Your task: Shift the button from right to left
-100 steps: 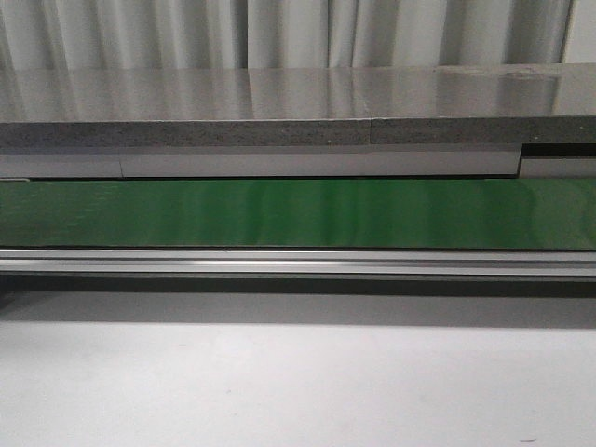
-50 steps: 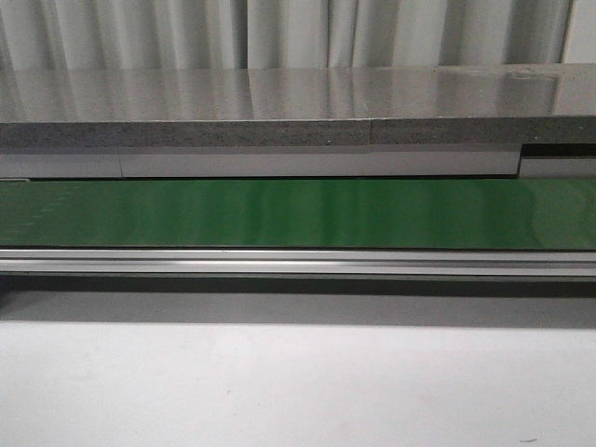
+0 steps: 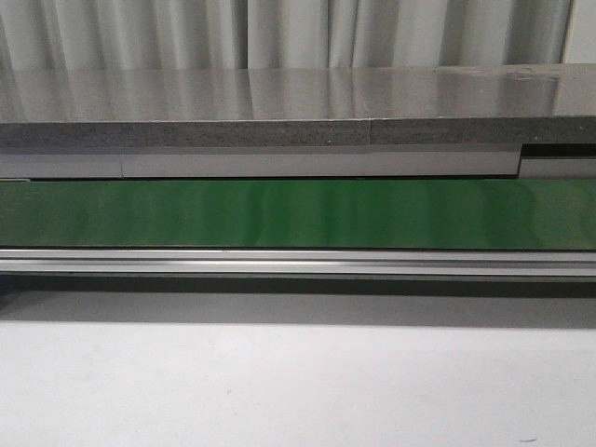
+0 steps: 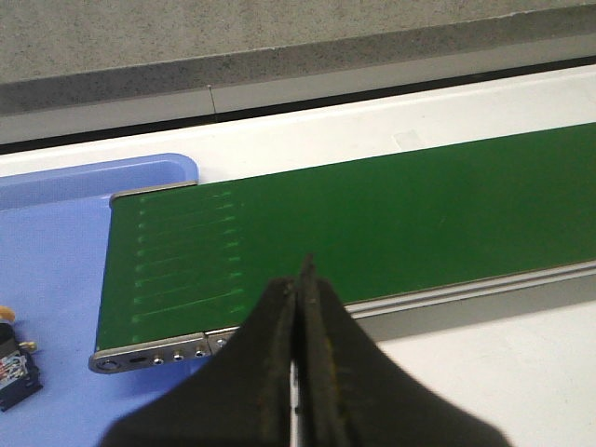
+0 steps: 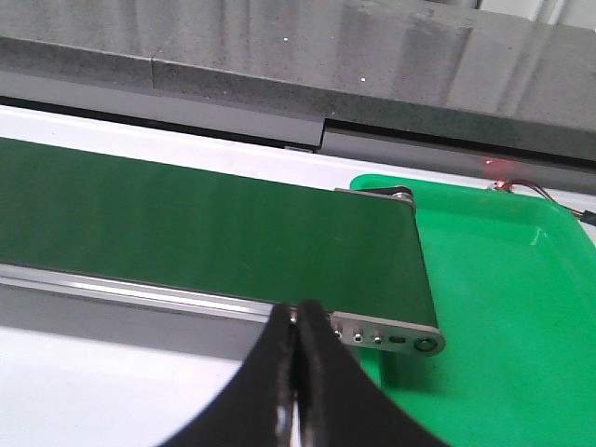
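Button waiting, both arms idle over the belt ends

Only a partly cut-off button (image 4: 14, 368), black-bodied with orange at its top, shows on the blue tray (image 4: 56, 251) beside the belt's (image 4: 354, 233) end. The left gripper (image 4: 296, 372) and right gripper (image 5: 296, 372) hang pinched together, empty; likely a pause, with the green tray (image 5: 484, 307) showing no button to fetch.

Closed right gripper (image 5: 296, 321) above green belt (image 5: 205, 228)
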Action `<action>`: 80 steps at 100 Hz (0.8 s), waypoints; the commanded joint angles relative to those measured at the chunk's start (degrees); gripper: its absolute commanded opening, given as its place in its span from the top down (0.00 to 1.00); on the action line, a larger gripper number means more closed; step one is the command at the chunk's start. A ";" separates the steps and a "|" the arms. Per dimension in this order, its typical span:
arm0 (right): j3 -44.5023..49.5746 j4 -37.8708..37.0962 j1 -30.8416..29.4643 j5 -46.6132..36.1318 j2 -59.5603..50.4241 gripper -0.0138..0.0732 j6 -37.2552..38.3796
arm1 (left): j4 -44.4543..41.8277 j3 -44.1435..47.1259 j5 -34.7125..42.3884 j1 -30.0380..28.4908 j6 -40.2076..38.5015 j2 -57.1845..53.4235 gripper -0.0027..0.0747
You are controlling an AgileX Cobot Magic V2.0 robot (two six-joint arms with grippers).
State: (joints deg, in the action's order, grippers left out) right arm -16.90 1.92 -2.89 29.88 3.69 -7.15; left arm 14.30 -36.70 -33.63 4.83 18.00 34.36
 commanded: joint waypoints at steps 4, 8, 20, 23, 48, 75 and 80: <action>-1.43 -0.43 0.01 -4.89 0.41 0.92 0.05 | 1.24 0.61 4.54 0.52 -0.09 -4.29 0.99; -1.43 -0.43 0.01 -4.89 0.41 0.92 0.05 | 1.24 1.47 4.79 0.52 -0.09 -6.15 0.99; -1.43 -0.43 0.01 -4.89 0.41 0.92 0.05 | 1.24 3.85 4.88 0.52 -0.09 -11.51 0.99; -1.43 -0.43 0.01 -4.89 0.41 0.92 0.05 | 1.24 4.61 4.88 0.52 -0.09 -12.78 0.99; -1.43 -0.43 0.01 -4.89 0.41 0.92 0.05 | 1.24 10.65 6.50 0.52 -0.09 -22.99 0.99; -1.43 -0.43 0.01 -4.89 0.41 0.92 0.05 | 1.84 19.22 20.21 0.52 -3.27 -25.57 0.99; -1.43 -0.43 0.01 -4.89 0.41 0.92 0.05 | 2.29 20.17 21.43 0.52 -3.39 -25.57 0.99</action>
State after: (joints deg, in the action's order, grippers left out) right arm -16.90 1.92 -2.89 29.88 3.69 -7.15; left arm 15.03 -16.43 -19.81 4.83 16.13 8.34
